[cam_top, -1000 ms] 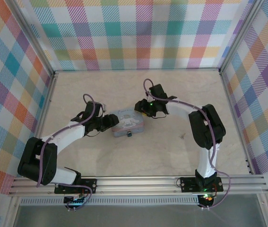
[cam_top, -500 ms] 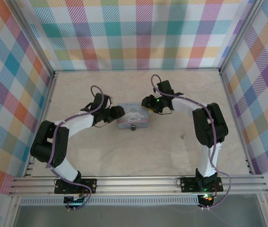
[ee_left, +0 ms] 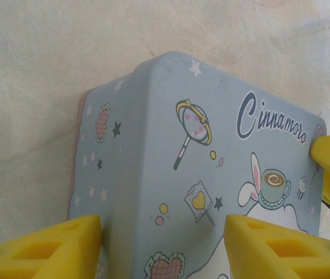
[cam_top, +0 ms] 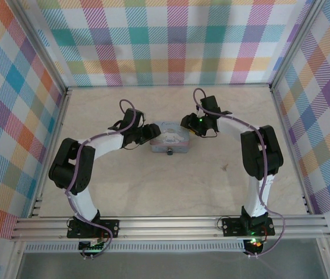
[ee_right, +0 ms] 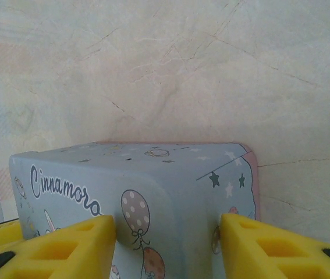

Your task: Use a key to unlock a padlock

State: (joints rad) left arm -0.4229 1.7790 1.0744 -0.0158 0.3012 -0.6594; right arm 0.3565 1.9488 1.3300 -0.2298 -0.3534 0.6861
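Note:
A pale blue cartoon-printed tin [cam_top: 173,137] lies mid-table between both arms. The padlock [cam_top: 169,153], a tiny dark roundish lock, hangs at the tin's near side. My left gripper [cam_top: 151,133] is shut on the tin's left end. In the left wrist view, the left gripper [ee_left: 162,232] has one yellow finger [ee_left: 48,247] against the side wall and the other on the lid of the tin [ee_left: 211,133]. My right gripper [cam_top: 187,124] is part open at the right end. In the right wrist view, the right gripper [ee_right: 167,232] straddles a corner of the tin [ee_right: 170,174]. The key is out of view.
A tiny dark speck [cam_top: 226,168] lies on the marble tabletop right of the tin, too small to identify. Plaid walls [cam_top: 165,40] enclose the table at the back and sides, with metal rails [cam_top: 170,224] along the near edge.
Both grippers and the tin between them have moved away from the bases and a little to the right. The padlock went along with the tin.

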